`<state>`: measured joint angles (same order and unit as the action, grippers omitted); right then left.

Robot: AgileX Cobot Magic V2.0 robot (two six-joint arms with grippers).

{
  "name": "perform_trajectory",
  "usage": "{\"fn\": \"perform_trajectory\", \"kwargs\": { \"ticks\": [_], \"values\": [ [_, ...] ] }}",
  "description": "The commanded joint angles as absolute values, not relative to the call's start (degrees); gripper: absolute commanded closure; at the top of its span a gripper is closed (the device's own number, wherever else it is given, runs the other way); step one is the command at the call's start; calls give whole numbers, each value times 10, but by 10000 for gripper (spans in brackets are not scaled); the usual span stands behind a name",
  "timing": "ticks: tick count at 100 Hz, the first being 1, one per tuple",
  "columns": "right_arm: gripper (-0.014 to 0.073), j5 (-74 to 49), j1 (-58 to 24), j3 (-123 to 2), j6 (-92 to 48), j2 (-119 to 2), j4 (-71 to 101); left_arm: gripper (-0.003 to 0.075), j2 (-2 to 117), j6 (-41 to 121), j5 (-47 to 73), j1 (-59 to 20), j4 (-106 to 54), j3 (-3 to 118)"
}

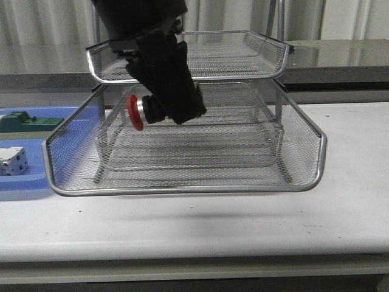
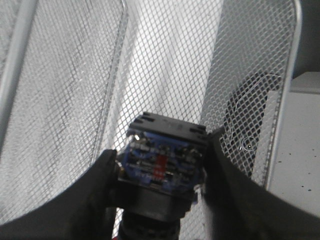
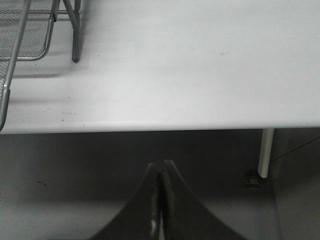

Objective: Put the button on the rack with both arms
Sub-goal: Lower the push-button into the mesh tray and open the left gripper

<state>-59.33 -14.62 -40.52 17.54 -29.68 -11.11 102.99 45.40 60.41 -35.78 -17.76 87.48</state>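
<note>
Front view is bright and even, lit from overhead, with a soft smudgy shadow on the table [image 1: 200,216] under the rack [image 1: 182,185]. Left wrist shot is washed out behind the mesh, button [image 2: 162,162] slightly blurry. Right wrist view is sharp up top, dim and murky below the table edge

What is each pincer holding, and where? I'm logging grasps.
Left pincer clamps the button by its blue rear block, above the rack's lower tray. Right pincer is shut, empty.
</note>
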Motion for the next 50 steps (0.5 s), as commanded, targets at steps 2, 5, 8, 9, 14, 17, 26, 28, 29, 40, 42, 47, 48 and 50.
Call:
{"fn": "perform_trajectory", "kwargs": {
  "ticks": [2,5,8,9,14,17,26,28,29,40,42,47,48,50],
  "values": [
    [664,-566,-147,-424,175,-300,-127,725,1011,449,584,-362,-202,888],
    [664,-566,-147,-424,175,-300,-127,709,1012,449,584,-362,-205,888],
    [664,-566,-147,-424,175,-300,-127,678,1013,449,584,-362,-207,888],
    [664,-566,-147,-424,175,-300,-127,671,1013,449,584,-362,-207,888],
    [664,-566,-147,-424,175,-300,-127,606,1013,449,587,-362,-209,888],
    [664,-566,-147,-424,175,-300,-127,549,1013,449,587,-362,-209,888],
    [664,-566,-147,-424,175,-300,-127,389,1013,449,587,-362,-209,888],
    [664,-566,-147,-424,175,-300,-127,348,1013,449,587,-362,-209,888],
    [664,-566,-147,-424,175,-300,-127,323,1013,449,587,-362,-209,888],
    [664,-566,-147,-424,175,-300,-127,200,1013,449,587,-362,-209,888],
    [664,-566,-147,-424,175,-300,-127,191,1013,449,587,-362,-209,888],
    [664,-566,-147,-424,175,-300,-127,184,1013,449,587,-362,-210,888],
    [664,-566,-147,-424,175,-300,-127,184,1013,449,587,-362,-210,888],
    [664,-566,-147,-424,175,-300,-127,184,1013,449,587,-362,-211,888]
  ]
}}
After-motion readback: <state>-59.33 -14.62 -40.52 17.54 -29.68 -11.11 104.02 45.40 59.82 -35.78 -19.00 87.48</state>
